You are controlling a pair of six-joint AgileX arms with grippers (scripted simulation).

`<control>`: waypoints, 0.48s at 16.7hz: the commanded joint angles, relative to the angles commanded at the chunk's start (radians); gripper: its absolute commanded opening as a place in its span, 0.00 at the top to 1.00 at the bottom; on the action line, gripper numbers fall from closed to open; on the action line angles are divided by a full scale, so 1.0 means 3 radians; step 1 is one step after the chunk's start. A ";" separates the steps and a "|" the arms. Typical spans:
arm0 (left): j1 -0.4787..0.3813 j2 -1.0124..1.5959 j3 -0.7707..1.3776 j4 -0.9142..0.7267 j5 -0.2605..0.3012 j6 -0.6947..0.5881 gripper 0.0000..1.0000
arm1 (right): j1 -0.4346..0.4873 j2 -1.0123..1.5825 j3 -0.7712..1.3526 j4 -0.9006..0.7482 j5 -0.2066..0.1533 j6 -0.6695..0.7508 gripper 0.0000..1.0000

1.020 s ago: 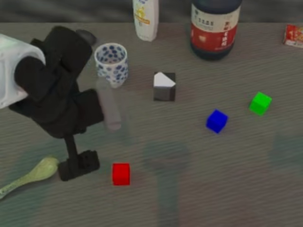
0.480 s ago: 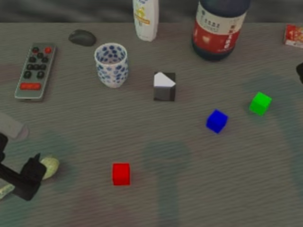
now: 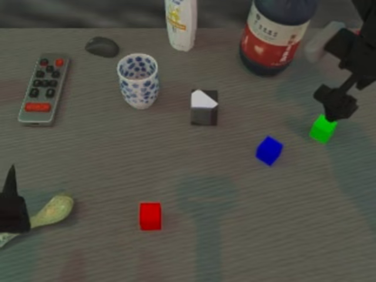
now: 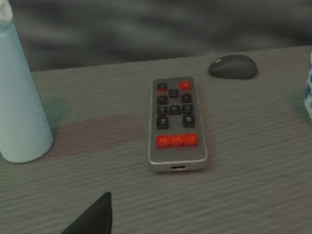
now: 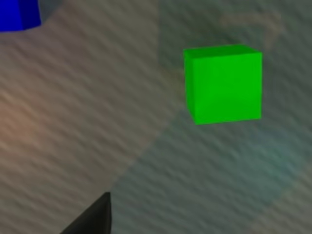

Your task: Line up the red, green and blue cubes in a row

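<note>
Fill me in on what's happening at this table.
The right claw hovers just above the small glossy green cube near the table's right side, seemingly about to pick it up. The deep blue cube sits nearby to its left, and the bright red cube lies apart, lower left of centre. The left claw is parked at the left edge. No row yet.

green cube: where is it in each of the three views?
Top view: green cube at the table's right side, just under the right gripper.
Left wrist view: not in it.
Right wrist view: it fills the picture's upper right.
Shared landmark: blue cube, seen at the right wrist view's corner.
</note>
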 joint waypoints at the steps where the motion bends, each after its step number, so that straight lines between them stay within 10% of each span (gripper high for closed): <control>1: 0.0035 -0.0131 -0.0071 0.0102 0.0005 -0.0091 0.00 | 0.0014 0.0185 0.0194 -0.0096 0.0001 -0.0060 0.00; 8: 0.0125 -0.0542 -0.0236 0.0410 0.0020 -0.0363 0.00 | 0.0050 0.0675 0.0698 -0.0333 0.0004 -0.0216 0.00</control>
